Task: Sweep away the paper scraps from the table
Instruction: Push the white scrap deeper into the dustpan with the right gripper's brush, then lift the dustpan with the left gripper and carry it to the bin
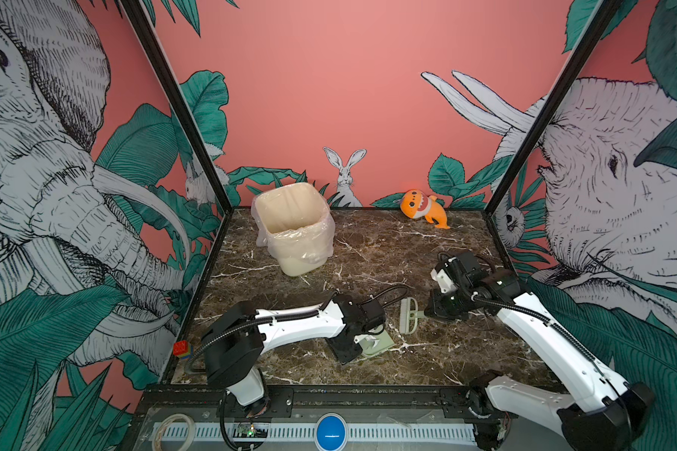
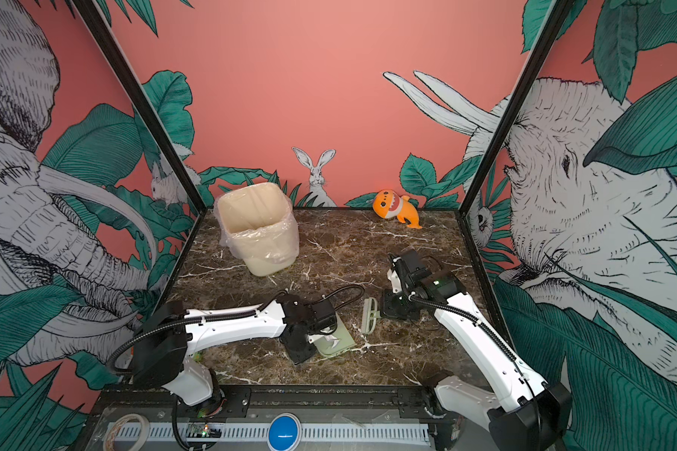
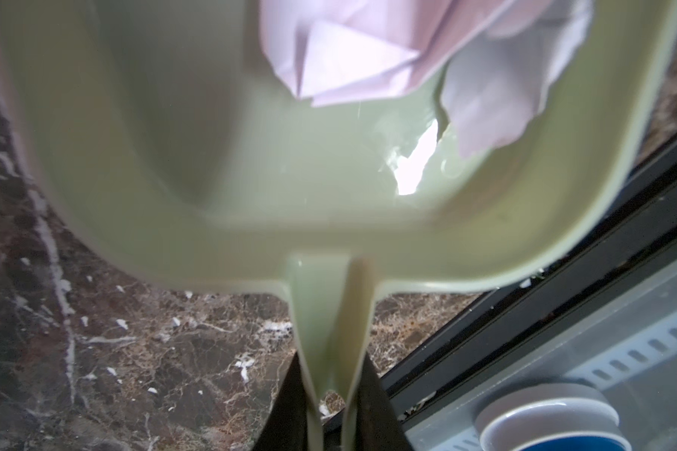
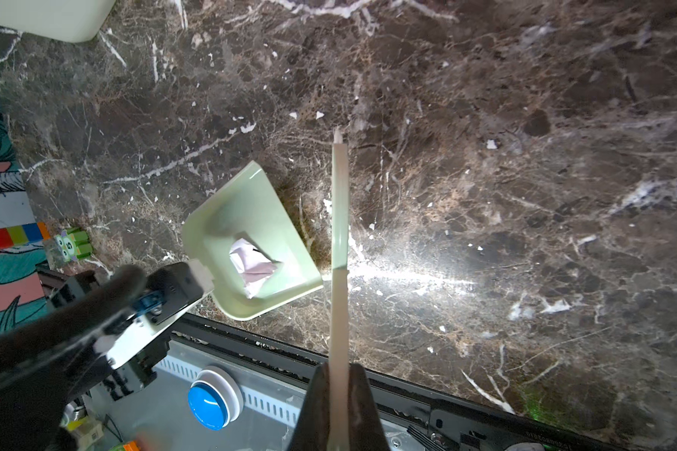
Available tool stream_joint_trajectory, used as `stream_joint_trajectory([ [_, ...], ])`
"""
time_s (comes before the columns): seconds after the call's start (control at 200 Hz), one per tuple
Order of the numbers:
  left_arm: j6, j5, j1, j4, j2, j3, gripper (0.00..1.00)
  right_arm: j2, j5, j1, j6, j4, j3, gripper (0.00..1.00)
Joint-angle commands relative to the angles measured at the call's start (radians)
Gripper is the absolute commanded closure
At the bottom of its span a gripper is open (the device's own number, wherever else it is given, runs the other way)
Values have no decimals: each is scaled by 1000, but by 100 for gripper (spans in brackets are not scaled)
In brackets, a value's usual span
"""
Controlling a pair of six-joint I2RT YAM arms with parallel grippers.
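Top view: dustpan (image 1: 384,345) near the tabletop (image 1: 368,254) front edge, bin (image 1: 298,257) toward its far-left corner. Left wrist: left pincer (image 3: 329,414) clamps the handle (image 3: 331,312), paper scraps (image 3: 348,58) inside. Right wrist: right pincer (image 4: 337,406) clamps the brush (image 4: 339,234). Gathering seems done; next, tip into bin.

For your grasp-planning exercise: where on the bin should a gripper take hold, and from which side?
Pinch the near wall of the bin at its rim, coming down from above. It stands upright, mouth open, and looks too wide to span, but the wall is thin. The bag over the rim may slip.
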Motion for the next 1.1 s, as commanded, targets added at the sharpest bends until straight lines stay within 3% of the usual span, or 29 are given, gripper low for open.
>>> stream_joint_trajectory([
  [0.0,-18,-42,2,-49,-63,50,86,-25,12,-29,-32,-23,20,100],
  [0.285,-47,-75,47,-108,-170,104,86,-36,-36,-82,-49,31,-8,100],
  [0.7,-66,-150,175,-401,-318,298,85,-23,-106,-90,-64,102,-14,100],
  [0.825,-55,-140,262,-507,-349,390,85,-12,-135,-90,-61,125,-14,100],
  [1.095,65,-68,559,-619,-345,595,84,1,-162,-90,-66,138,0,100],
])
